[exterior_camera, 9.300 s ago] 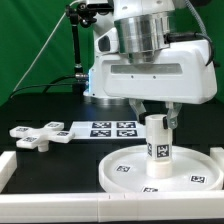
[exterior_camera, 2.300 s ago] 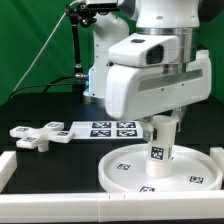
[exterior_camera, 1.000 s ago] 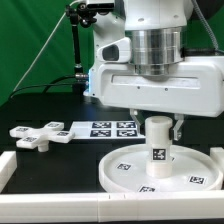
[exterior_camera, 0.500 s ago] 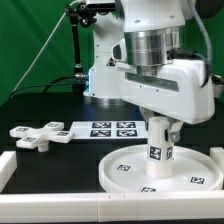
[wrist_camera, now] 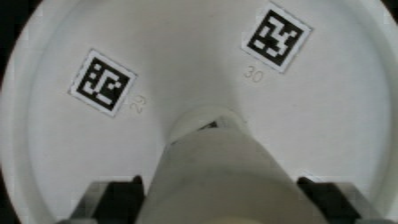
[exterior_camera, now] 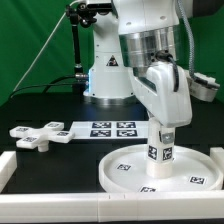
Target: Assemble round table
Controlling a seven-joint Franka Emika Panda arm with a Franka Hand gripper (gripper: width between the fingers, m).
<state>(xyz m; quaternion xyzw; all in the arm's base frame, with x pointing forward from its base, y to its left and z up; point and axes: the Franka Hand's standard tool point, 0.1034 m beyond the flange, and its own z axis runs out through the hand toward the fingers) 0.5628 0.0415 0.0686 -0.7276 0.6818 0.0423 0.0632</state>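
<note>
1. The post (exterior_camera: 159, 160) stands upright in the middle of the disc (exterior_camera: 118, 172), with its long axis vertical and its foot on the disc's face. The disc lies flat on the table (exterior_camera: 45, 108), toward the exterior view's right.
2. The tool (exterior_camera: 164, 131) sits straight above the post and reaches down over its upper end, so the post lies directly below the tool, not off to any side.
3. In the wrist view the two dark fingers (wrist_camera: 118, 196) lie against opposite flanks of the post, and no gap shows between either finger and the plastic. I judge that the tool is pinching the post near its top.
4. The relation that matters is that the tool's axis and the post's long axis run in one line. A turn of the wrist would therefore spin the post about its own axis without tipping it. That suits seating or threading the post into the disc, which I take to be the step in hand.
5. The cross-shaped piece (exterior_camera: 36, 134) lies flat on the table, well apart at the exterior view's left, with open table between it and the disc. It is not yet fitted.
</note>
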